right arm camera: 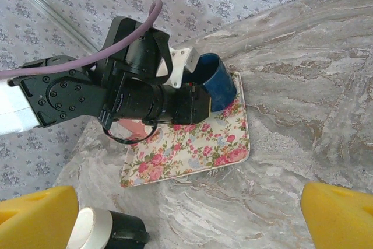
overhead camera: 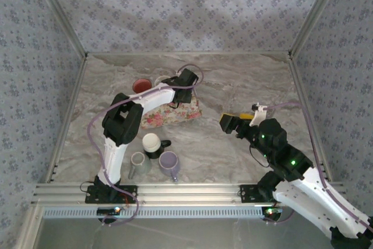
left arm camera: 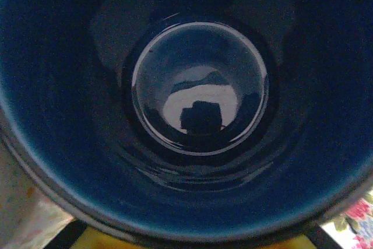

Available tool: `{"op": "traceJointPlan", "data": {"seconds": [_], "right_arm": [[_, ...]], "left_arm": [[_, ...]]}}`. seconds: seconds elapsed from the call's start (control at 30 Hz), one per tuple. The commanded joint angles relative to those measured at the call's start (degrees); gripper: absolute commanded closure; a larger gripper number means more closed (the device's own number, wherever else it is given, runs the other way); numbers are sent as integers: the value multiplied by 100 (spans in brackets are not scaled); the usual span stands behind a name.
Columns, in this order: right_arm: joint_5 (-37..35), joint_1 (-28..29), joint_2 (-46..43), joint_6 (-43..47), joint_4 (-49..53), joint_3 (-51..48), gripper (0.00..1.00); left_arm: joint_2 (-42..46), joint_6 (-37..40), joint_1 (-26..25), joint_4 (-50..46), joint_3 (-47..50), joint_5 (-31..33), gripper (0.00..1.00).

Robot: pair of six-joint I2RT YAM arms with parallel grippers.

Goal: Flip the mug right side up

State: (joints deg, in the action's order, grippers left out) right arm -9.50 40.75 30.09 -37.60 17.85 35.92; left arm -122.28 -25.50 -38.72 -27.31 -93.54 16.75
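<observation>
Flowered wallpaper closes in the marble table on three sides in your top view. Your left arm reaches from the lower left up to the middle of the frame. Your right arm bends in from the lower right.

Under the far end of the left arm lies a flowered mat, seen in the right wrist view with pink roses and a pale edge. In that view the left gripper sits at the mat's upper right corner. The blue mug is right at its front end, tilted, with its mouth turned toward the gripper. The left wrist view looks straight down into the mug to its glossy bottom, with a strip of yellow finger just under the rim. You cannot tell from these views whether the jaws are pressing on the mug or merely beside it, nor whether the mug touches the mat.

Your right gripper hangs over bare marble right of the mat. It is spread wide and holds nothing; its yellow fingers sit in the two lower corners of its own view.

Lower left of centre in the top view stand a black mug with a white inside, a grey mug and a lilac mug. A red mug stands above the mat, left of the left gripper.
</observation>
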Motion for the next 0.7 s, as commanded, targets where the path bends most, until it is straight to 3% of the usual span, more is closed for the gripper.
{"op": "traceJointPlan", "data": {"seconds": [0.0,0.43,0.67], "right_arm": [[-145,48,-38,105,37,23,0],[-226,142,-46,105,122,54,0],[-274,189,-55,105,82,61,0]], "left_arm": [[-16,-96,57,-53,-169,150,73],[457,-129,44,352,311,-136,50],[749,-148,22,468,599,-309,48]]}}
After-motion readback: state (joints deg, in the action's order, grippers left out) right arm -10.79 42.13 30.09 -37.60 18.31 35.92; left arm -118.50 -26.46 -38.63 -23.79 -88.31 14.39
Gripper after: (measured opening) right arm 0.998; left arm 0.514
